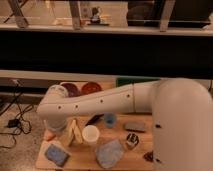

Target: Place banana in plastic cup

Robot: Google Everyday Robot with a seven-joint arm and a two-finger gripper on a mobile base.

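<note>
The banana (pixel 74 133) lies on the wooden table (pixel 82 160) as two pale yellow-green strips in a narrow V, left of the white plastic cup (pixel 91 134). The cup stands upright and nothing shows inside it. My white arm reaches in from the right, and its end hangs over the table's left part. The gripper (pixel 62 130) sits under that end, just left of the banana and close above the table. It is mostly hidden by the arm, it stands open, and nothing shows held in it.
An orange carrot (pixel 49 134) lies at the left edge. A blue sponge (pixel 56 154) and a grey-blue cloth (pixel 110 152) lie in front. A small blue cup (pixel 110 120) and a dark block (pixel 134 126) sit to the right. A red bowl, a purple bowl and a green tray (pixel 129 81) stand behind.
</note>
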